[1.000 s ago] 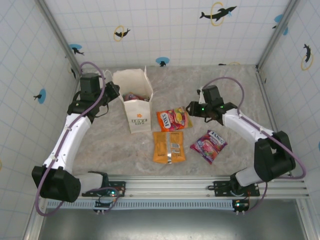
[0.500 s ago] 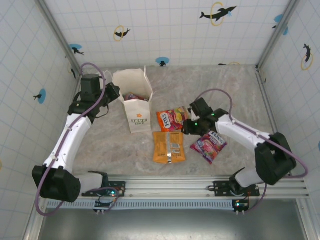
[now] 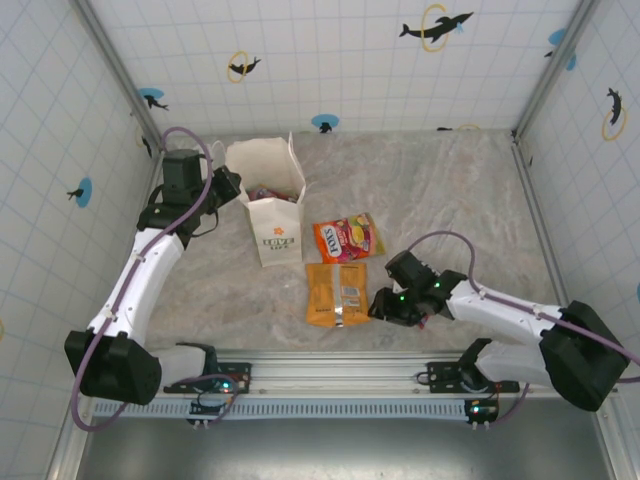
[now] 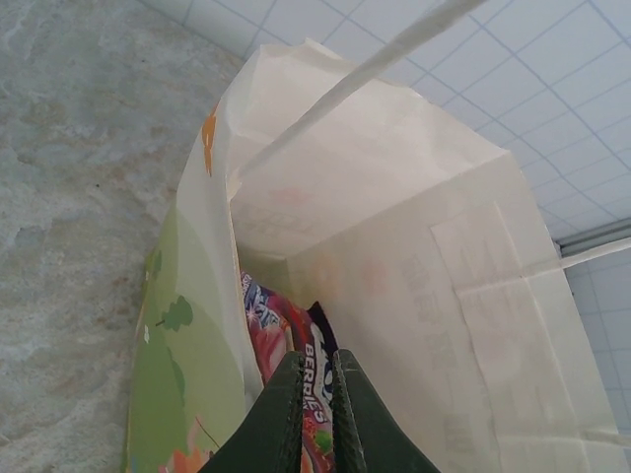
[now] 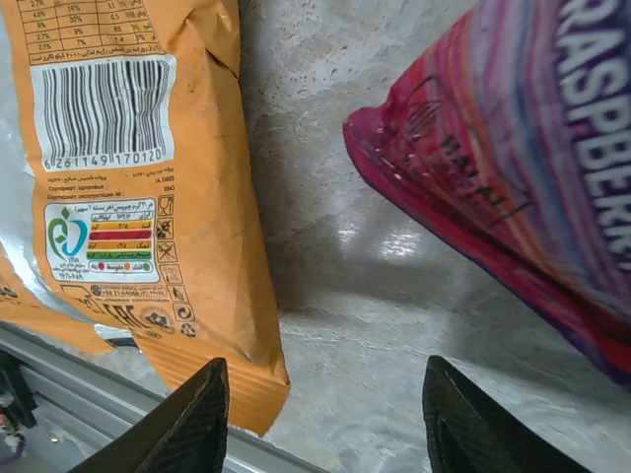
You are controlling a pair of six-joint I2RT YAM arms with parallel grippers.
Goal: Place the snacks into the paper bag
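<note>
Part done. Berry packet (image 4: 276, 340) lay inside paper bag (image 4: 394, 217), just ahead of left gripper (image 4: 316, 363), jaws pressed together. Right gripper (image 5: 323, 389) gaped empty; orange packet (image 5: 148, 197) ahead-left, raspberry packet (image 5: 532, 168) ahead-right, both unbagged.

White paper bag (image 3: 290, 228) has an orange logo (image 3: 277, 212); orange packet (image 5: 148, 227), black barcode (image 5: 99, 113); magenta packet (image 5: 532, 177), purple stripes.

Top view: the light is bright, even and diffuse, and shadows on the table (image 3: 430, 190) are soft. At my left wrist, light glows warm through the bag (image 4: 394, 177); my left fingers (image 4: 286, 414) are blurred. At my right wrist, the orange packet (image 5: 128, 197) prints sharp. Glare marks the table beside the magenta packet (image 5: 513, 187). My right fingers (image 5: 192, 424) are dark and unfocused.
</note>
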